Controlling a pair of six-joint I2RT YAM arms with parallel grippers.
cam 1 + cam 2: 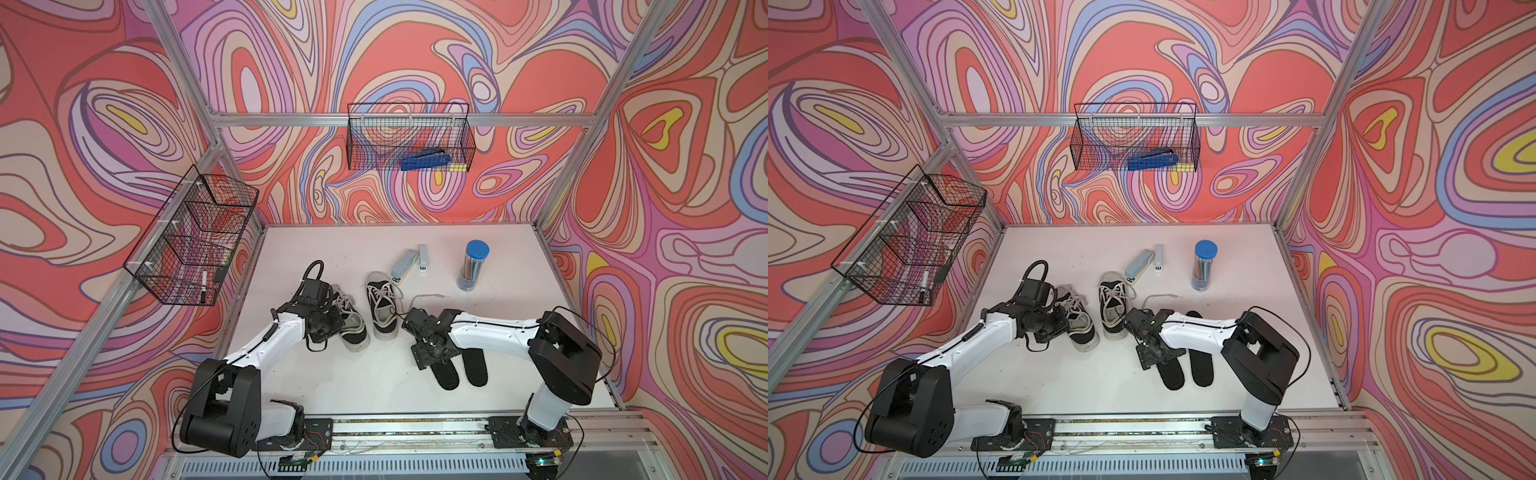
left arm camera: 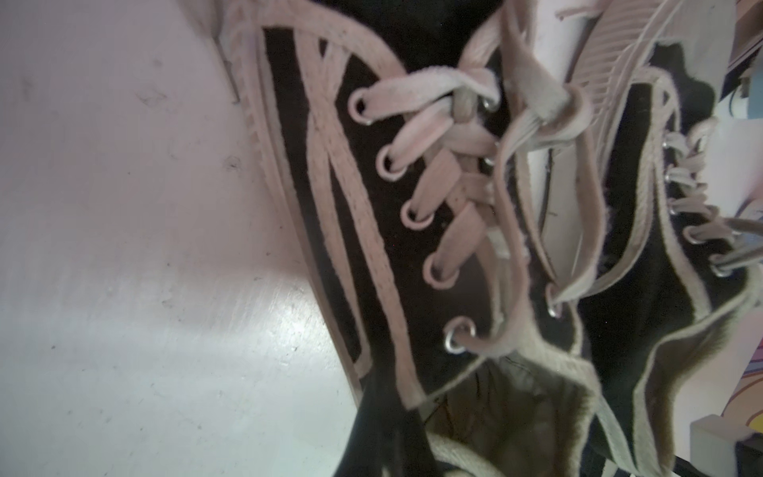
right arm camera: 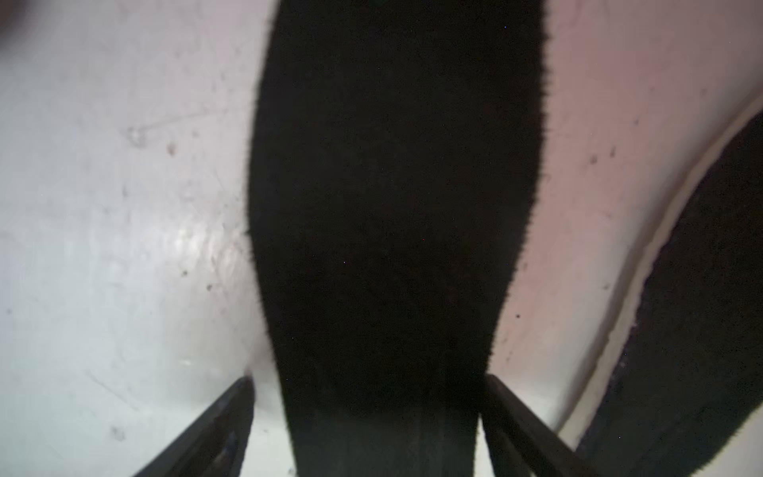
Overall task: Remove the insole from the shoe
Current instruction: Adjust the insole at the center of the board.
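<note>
Black fuzzy insole [image 3: 392, 206] is out of its shoe, lying flat on the white table [image 1: 353, 386] down at the near end, with a second insole [image 1: 476, 368] just beside it. Right gripper [image 3: 367, 380] sits over it with fingers spread either side, not pinching. Further back, the left gripper [image 1: 328, 326] is closed up at a shoe [image 1: 353, 322]; can't tell if it's pinching anything. The other shoe [image 1: 382, 311] is alongside, then a grey stapler [image 1: 404, 266] and a blue-capped tube [image 1: 473, 266].

Shoes [image 1: 380, 307]: side by side on your table [image 1: 365, 399].
Insoles [image 1: 476, 368]: right of them (flat, toward the front).
Staplers [image 1: 404, 266]: behind the shoes.
</note>
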